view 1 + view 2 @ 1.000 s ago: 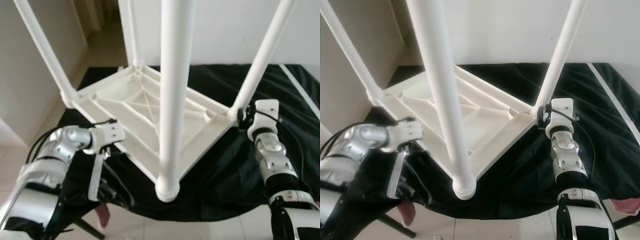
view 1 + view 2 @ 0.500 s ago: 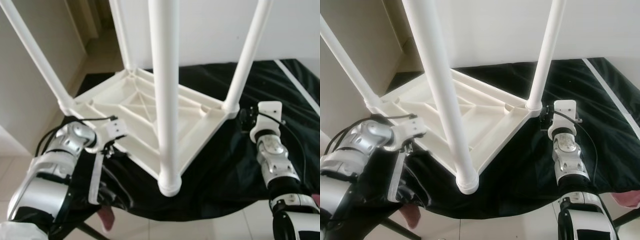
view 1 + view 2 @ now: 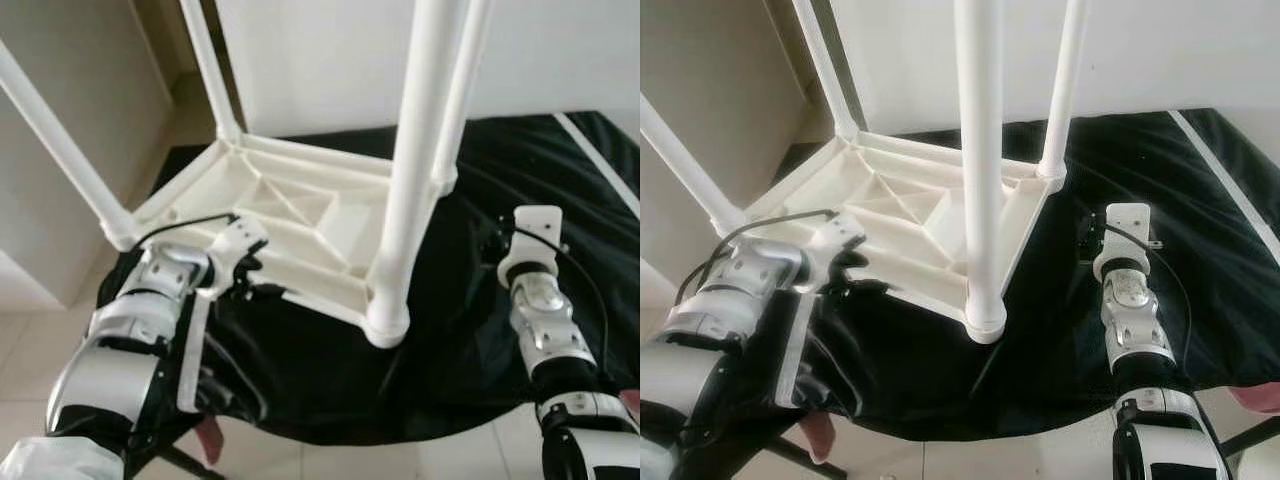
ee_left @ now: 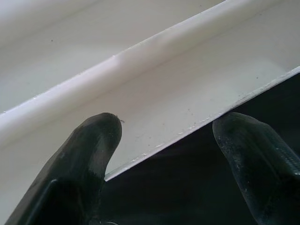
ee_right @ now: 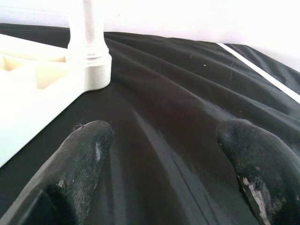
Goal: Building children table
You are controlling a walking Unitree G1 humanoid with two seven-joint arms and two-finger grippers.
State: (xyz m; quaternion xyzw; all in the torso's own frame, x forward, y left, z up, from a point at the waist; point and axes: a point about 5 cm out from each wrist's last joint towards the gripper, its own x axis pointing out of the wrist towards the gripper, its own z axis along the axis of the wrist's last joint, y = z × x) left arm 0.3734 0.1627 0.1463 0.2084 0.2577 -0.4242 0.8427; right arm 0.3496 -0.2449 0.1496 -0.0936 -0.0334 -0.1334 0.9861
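Black cloth (image 3: 480, 330) covers the surface and fills the lower and right part of the left eye view, with a white wall behind it at the top and pale floor tiles at the lower left. On this cloth lies a white plastic children table (image 3: 300, 215), turned upside down, in the middle left of the frame. Its ribbed underside faces up and four white legs rise from the corners. The nearest leg (image 3: 405, 200) stands in the centre of the frame and its round socket sits at the near corner of the table.

The left gripper (image 4: 164, 140) is at the near left edge of the table, at the lower left of the left eye view. In the left wrist view its two black fingers (image 4: 91, 140) are apart, with the thin white rim of the table between them; one finger lies against the rim, but whether they really clamp it I cannot tell.

The right gripper (image 5: 161, 136) is at the right of the frame, near the right corner of the table but apart from it. Its fingers (image 5: 89, 145) are spread wide over the black cloth and hold nothing. A thin white strip (image 5: 255, 70) lies on the cloth further away.
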